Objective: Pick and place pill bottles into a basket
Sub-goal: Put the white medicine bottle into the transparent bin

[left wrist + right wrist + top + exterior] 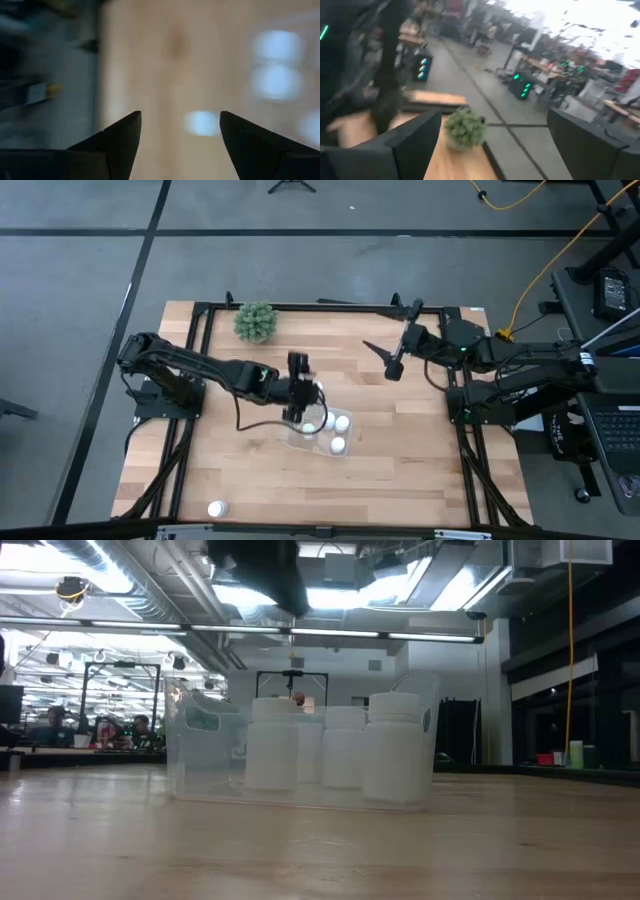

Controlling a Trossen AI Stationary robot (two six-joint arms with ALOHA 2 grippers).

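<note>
Clear basket (300, 442) mid-table, holding upright pill bottles (395, 748), caps up, long axes vertical. Lone bottle (216, 508) near front edge, well apart, also cap-up. Left gripper (298, 395) above basket, fingers apart, empty. Right gripper (384, 358) raised at far right, fingers apart, empty. Plant (255, 322) at back.

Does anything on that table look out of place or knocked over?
One pill bottle sits alone near the table's front edge, far from the clear tray where most of the other bottles stand upright. Nothing looks spilled or damaged. The green plant stands at the back of the table.
</note>
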